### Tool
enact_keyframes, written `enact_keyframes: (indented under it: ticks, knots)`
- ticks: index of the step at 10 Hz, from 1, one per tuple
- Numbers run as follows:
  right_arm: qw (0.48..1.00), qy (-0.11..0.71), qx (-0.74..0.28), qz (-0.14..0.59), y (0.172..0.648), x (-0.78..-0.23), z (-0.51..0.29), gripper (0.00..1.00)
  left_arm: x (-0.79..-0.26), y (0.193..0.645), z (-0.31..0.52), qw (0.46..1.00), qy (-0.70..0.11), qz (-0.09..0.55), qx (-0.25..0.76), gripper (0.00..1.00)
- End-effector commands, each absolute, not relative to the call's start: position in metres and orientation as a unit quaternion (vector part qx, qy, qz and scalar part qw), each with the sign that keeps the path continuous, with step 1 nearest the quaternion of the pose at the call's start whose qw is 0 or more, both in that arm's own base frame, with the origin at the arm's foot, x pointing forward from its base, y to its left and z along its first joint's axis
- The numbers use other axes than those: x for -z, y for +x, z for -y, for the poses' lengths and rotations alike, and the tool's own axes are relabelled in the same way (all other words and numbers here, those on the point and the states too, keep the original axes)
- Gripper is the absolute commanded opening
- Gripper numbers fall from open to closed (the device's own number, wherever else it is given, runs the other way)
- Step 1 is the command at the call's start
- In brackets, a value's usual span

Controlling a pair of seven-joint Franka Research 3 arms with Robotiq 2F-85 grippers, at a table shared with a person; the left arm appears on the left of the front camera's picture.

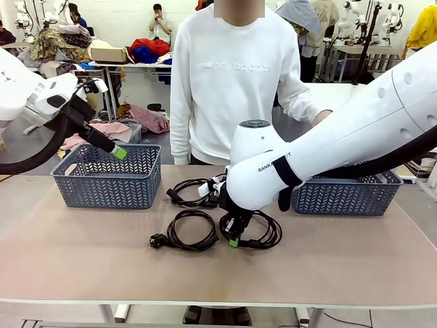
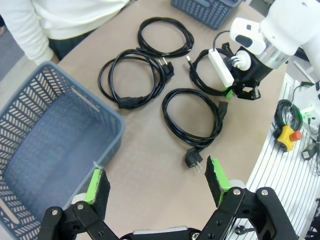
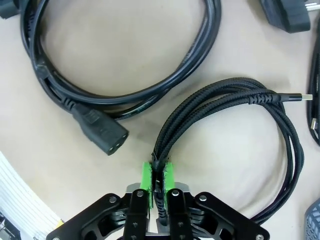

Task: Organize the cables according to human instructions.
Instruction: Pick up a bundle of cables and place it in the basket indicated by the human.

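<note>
1. While a person (image 1: 232,82) in a white sweatshirt stands at the far side of the table (image 1: 355,266), we see four coiled black cables lying on its tan top between two blue-grey baskets.
2. The right gripper (image 1: 234,240) is down on the table near its middle. Its green pads are pinched tight on several strands of a braided cable (image 3: 220,92), and the rest of that loop rests flat on the table.
3. Just to the left of it lies the front cord (image 1: 192,231), a smooth coil with its round plug (image 1: 158,240) pointing toward the left basket (image 1: 102,188).
4. Behind these, nearer the person, sits the back cord (image 1: 194,191), a looser double loop.
5. From the left wrist we make out the fourth cord (image 2: 165,36), a neat ring lying close to the right basket (image 1: 341,198).
6. The left gripper (image 2: 156,177) hangs by the rim of the left basket, well apart from the cables, its fingers spread wide and holding nothing.
</note>
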State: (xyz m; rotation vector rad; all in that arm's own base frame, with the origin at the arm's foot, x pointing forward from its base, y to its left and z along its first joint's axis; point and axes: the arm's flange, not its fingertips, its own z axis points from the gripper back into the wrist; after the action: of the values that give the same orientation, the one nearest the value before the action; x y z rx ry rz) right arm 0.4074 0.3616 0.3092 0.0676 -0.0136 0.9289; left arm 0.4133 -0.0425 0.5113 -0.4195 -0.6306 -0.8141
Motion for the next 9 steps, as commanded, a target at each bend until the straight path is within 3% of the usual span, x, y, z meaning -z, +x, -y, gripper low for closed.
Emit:
enact_keyframes:
  ticks: [1, 4, 9]
  knots:
    - [0.891, 0.019, -0.453, 0.006, 0.405, -0.337, -0.364, 0.00, -0.509, 0.414, 0.041, 0.841, -0.211, 0.307, 0.393, 1.00]
    - [0.878, -0.009, -0.478, 0.020, 0.403, -0.389, -0.345, 0.00, -0.509, 0.414, 0.041, 0.841, -0.211, 0.307, 0.393, 1.00]
    - [0.758, 0.055, -0.647, -0.066, 0.421, -0.473, -0.300, 0.00, -0.509, 0.414, 0.041, 0.841, -0.211, 0.307, 0.393, 1.00]
